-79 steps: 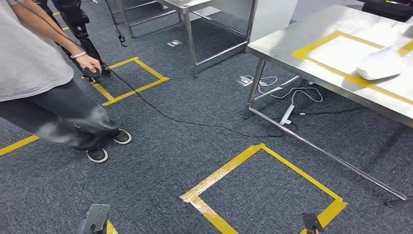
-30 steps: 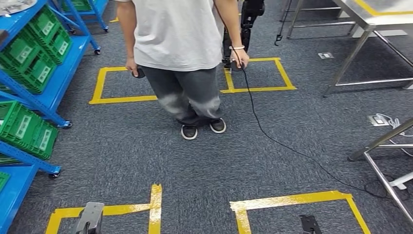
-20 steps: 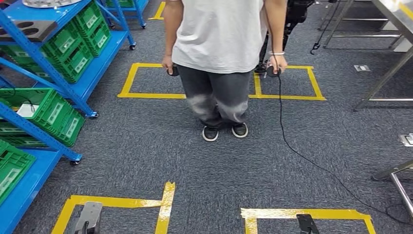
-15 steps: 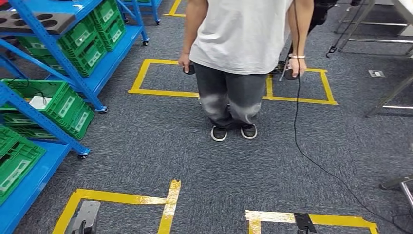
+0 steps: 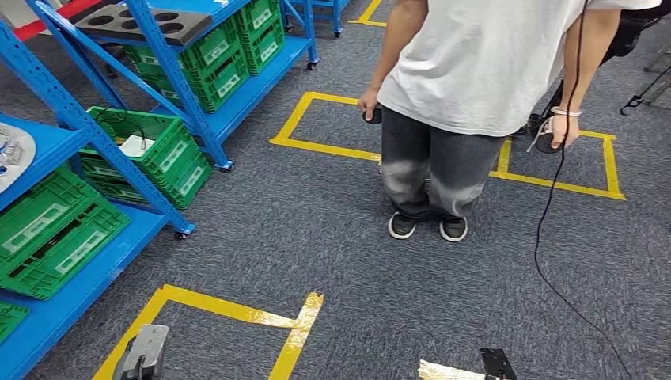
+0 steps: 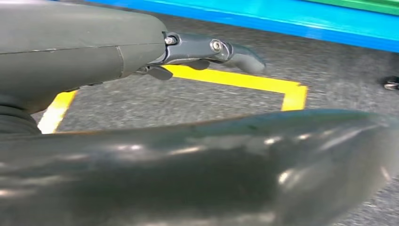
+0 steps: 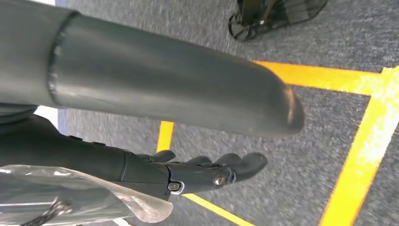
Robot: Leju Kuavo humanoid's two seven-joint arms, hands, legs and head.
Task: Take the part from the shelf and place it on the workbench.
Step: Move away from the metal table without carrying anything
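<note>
You're looking down on dark grey carpet (image 5: 316,237) marked with yellow tape squares (image 5: 229,309). The blue shelf (image 5: 170,59) with green bins (image 5: 47,229) fills the frame's left; a round metal part (image 5: 9,152) sits at its left edge. A person (image 5: 467,87) stands at upper right. Left hand (image 6: 207,49) and right hand (image 7: 202,172) hang released, grasping nothing.

Blue painted metal shelf (image 5: 170,75), green plastic crates (image 5: 154,154), rough grey carpet (image 5: 316,237).
</note>
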